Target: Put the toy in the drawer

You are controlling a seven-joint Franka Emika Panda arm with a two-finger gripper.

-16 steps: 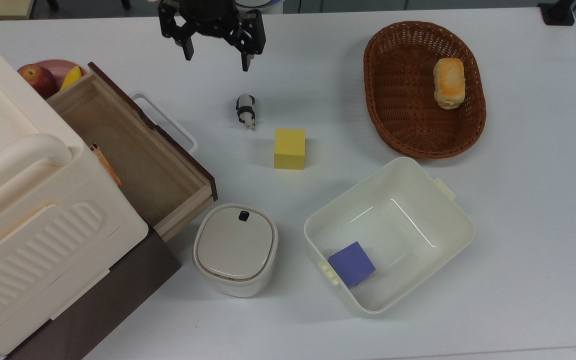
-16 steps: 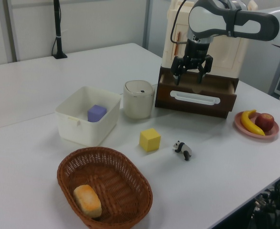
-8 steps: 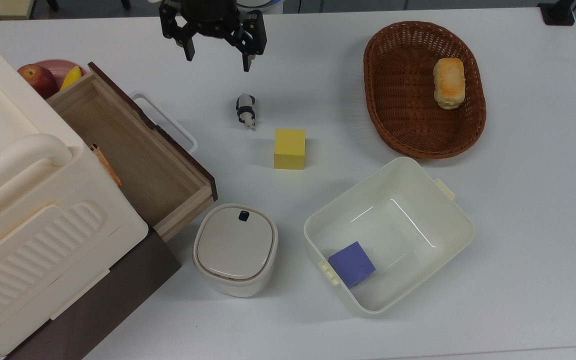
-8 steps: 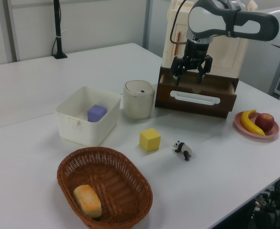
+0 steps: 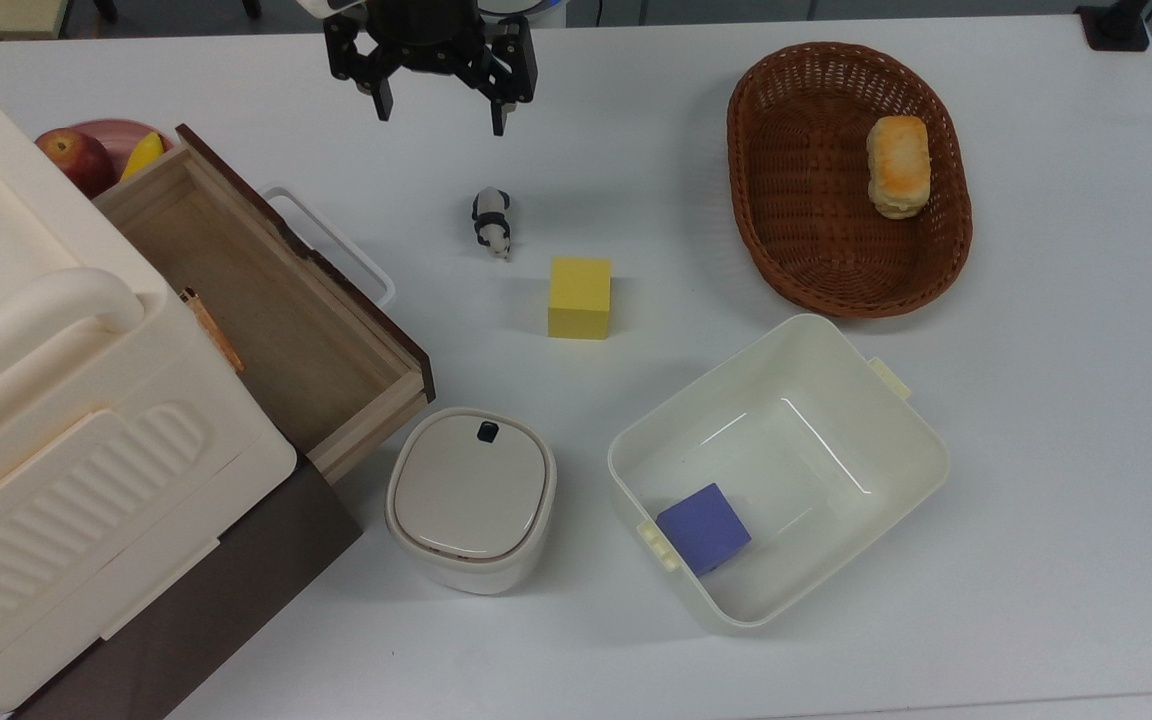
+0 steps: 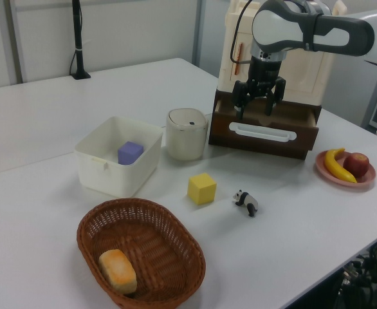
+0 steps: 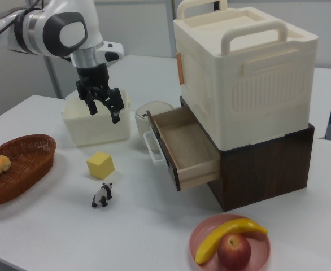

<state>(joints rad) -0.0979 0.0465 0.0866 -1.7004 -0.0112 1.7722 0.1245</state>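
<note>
Small black-and-white panda figurine (image 5: 491, 222): mid-tabletop, below black two-finger jaws, spread empty; long axis toward tabletop's near edge in the top view

Open table all around the toy (image 5: 492, 222) in the top view, with only the yellow cube (image 5: 579, 297) standing near, just down to the top view's right. The gripper (image 5: 436, 108) hangs above it, fingers spread, nothing between them. On the top view's left the drawer (image 5: 266, 310) stands pulled out, its top open, white handle (image 5: 331, 243) facing the toy. The lidded white pot (image 5: 471, 497) crowds the drawer's near corner.
</note>
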